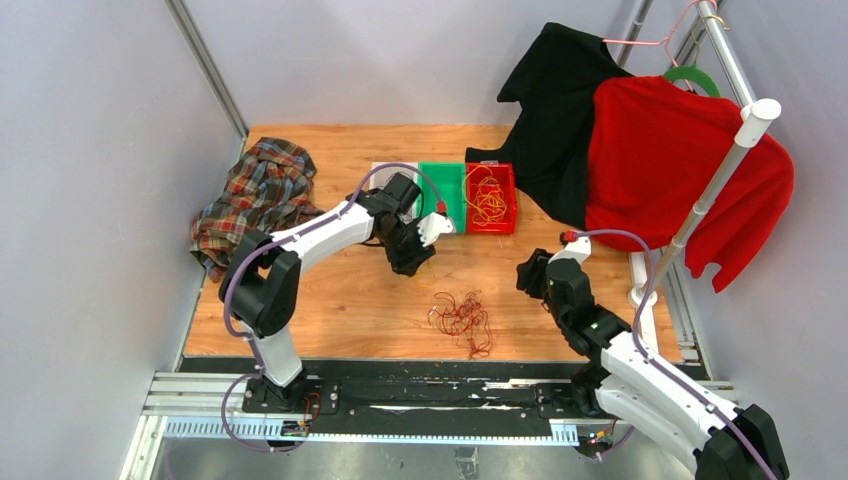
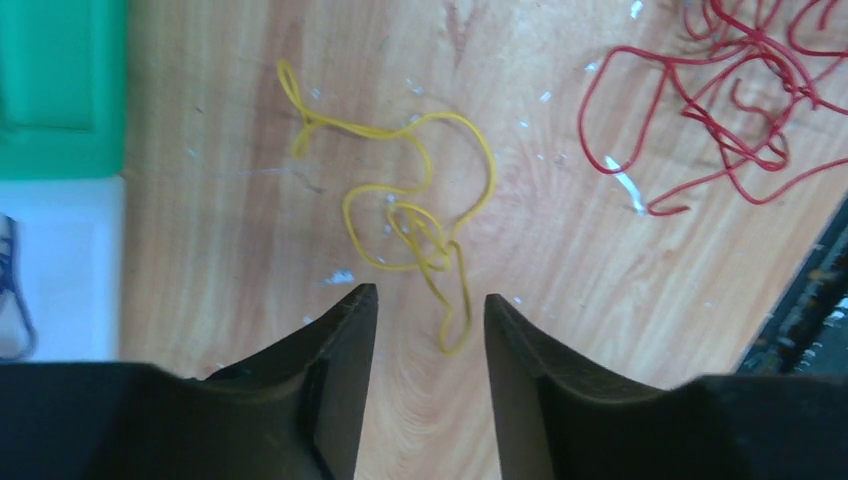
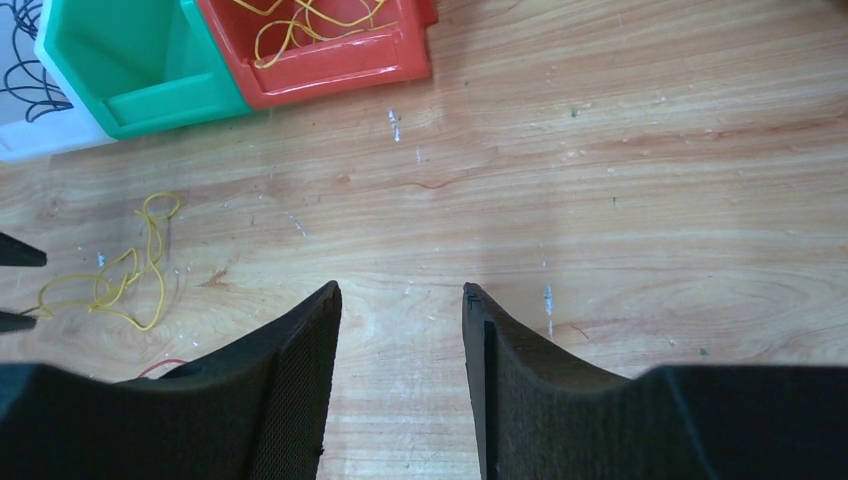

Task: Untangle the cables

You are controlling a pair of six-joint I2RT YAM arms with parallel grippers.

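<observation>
A loose yellow cable (image 2: 430, 235) lies curled on the wooden table; it also shows in the right wrist view (image 3: 108, 283). My left gripper (image 2: 430, 295) is open and empty just above it, the cable's near end between the fingertips; it also shows in the top view (image 1: 412, 262). A dark red tangle of cables (image 1: 463, 318) lies nearer the front edge; it also shows in the left wrist view (image 2: 745, 60). More yellow cables lie in the red bin (image 1: 512, 200). My right gripper (image 3: 400, 290) is open and empty over bare wood, and shows in the top view (image 1: 530, 275).
A green bin (image 1: 440, 190) and a white bin (image 3: 15, 140) with dark cables stand left of the red bin (image 3: 330, 70). A plaid cloth (image 1: 255, 195) lies at the back left. Black (image 1: 555, 100) and red (image 1: 680, 160) garments hang on a rack at right.
</observation>
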